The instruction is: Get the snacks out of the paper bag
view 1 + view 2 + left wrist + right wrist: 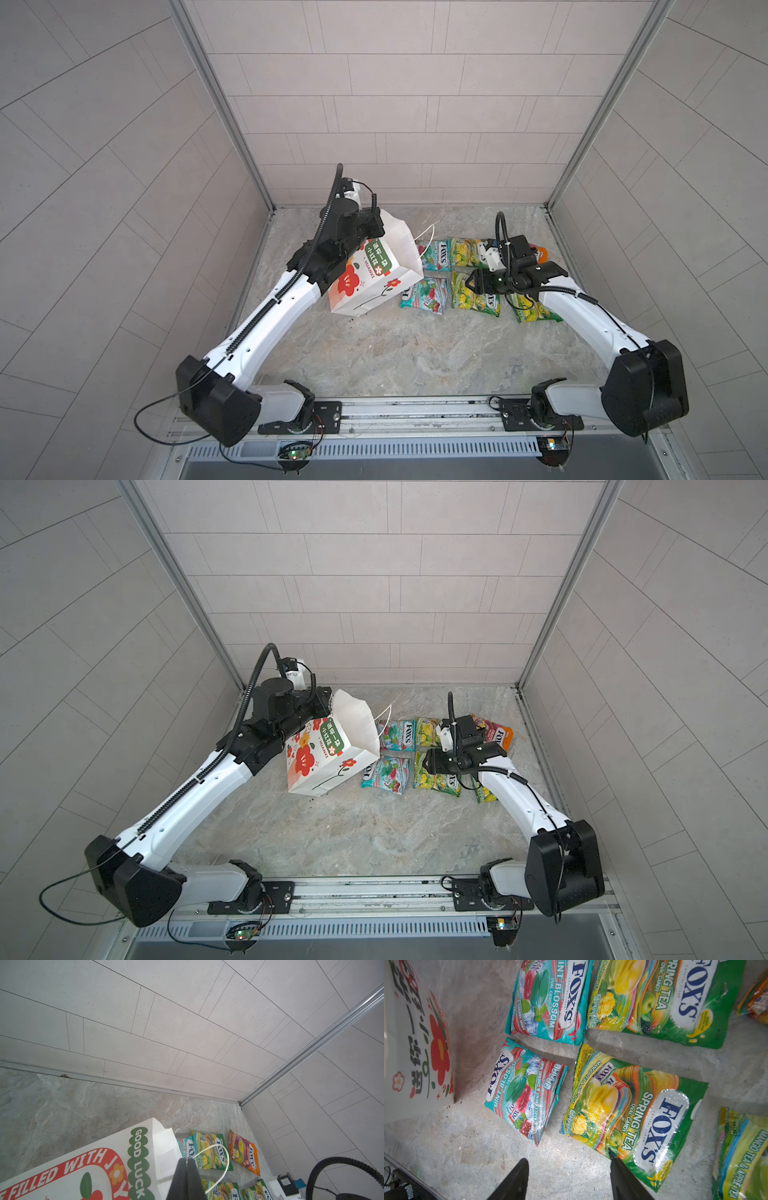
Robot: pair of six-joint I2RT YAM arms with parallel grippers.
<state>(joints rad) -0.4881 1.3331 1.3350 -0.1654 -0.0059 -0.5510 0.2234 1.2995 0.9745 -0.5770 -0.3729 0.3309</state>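
Six snacks (476, 297) lie flat on the table (374, 353), right of the paper bag (365, 286), so by my count nothing is left inside, though you cannot see into the bag's depth from these views. The far row runs from the far teal-red packet (436, 255) through the far green-yellow packet (465, 251) to the orange-pink packet (500, 735). The near row runs from the near teal-red packet (424, 295) through the near green-yellow packet (476, 297) to the rightmost green-yellow packet (534, 315).

Your left gripper (185, 1160) is pressed together on the bag's white rim, just beside the cord handle (220, 1151). That pinch holds the bag tipped with its mouth turned right towards the packets. I judge this keeps the opening wide and reachable for the other arm.

Your right gripper (569, 1160) is spread and holds nothing. It hangs low over the near row, above bare table beside the near teal-red and near green-yellow packets.

Laying the packets apart in two rows leaves each one separate and easy to count. If you agree all six are out, what remains is to let the bag down. Release it gently, since light paper may tip onto the far teal-red packet just beside its mouth.
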